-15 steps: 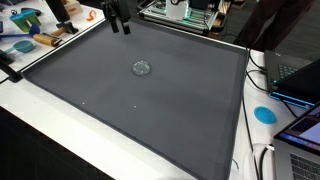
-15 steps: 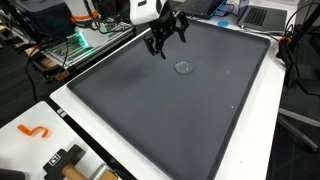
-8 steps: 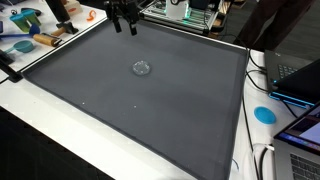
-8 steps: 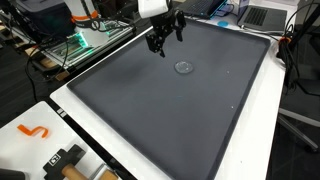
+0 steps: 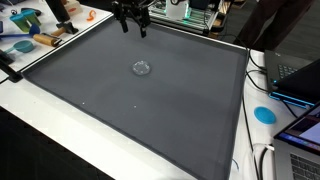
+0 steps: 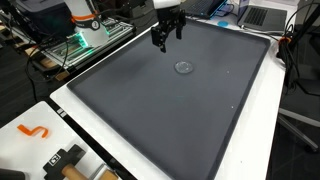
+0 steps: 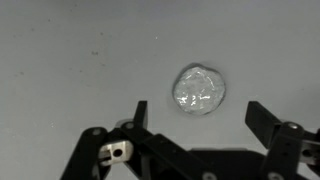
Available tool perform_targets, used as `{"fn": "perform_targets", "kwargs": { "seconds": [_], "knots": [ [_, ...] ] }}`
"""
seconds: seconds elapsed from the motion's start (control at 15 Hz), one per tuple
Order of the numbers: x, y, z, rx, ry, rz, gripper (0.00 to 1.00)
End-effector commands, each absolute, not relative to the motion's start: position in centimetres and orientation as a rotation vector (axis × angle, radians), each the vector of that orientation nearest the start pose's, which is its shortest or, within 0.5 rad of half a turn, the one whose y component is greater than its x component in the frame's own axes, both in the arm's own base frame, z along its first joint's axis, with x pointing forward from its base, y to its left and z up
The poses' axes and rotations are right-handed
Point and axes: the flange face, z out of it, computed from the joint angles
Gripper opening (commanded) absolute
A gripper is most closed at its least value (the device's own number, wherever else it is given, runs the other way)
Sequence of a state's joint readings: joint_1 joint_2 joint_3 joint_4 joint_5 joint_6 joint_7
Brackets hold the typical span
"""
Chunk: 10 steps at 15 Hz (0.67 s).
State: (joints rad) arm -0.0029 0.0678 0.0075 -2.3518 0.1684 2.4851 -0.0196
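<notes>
End effector (image 5: 134,30) shifted along far edge of mat (image 5: 150,115), jaws wide apart, empty, nr clear disc (image 7: 198,90)

**Black two-fingered Robotiq gripper (image 5: 135,28), jaws wide, at the top of the frame**

In both exterior views the gripper (image 6: 166,40) hangs near the upper centre of the picture. Its fingers point downward, spread far apart, and grip nothing. A white wrist segment (image 6: 166,4) sits just above it at the top edge of an exterior view, and the arm beyond that is cut off by the frame. In the wrist view the gripper (image 7: 197,112) enters from the bottom edge. Its dark fingers (image 7: 139,112) stand at lower left and lower right, with black linkage bars running along the bottom.
</notes>
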Motion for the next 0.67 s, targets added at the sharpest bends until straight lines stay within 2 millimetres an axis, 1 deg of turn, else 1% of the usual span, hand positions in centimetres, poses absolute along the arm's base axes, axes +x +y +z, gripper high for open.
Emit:
{"fn": "perform_targets", "kwargs": {
  "seconds": [0.0, 0.33, 0.47, 0.6],
  "knots": [
    [51.3, 2.3, 31.4, -3.069, 0.143, 0.000, 1.00],
    [52.7, 4.9, 31.8, -3.114, 0.064, 0.094, 1.00],
    [53.6, 5.7, 31.5, -3.130, 0.026, 0.114, 1.00],
    [54.3, 6.3, 30.7, -3.146, -0.007, 0.126, 1.00]
  ]
}}
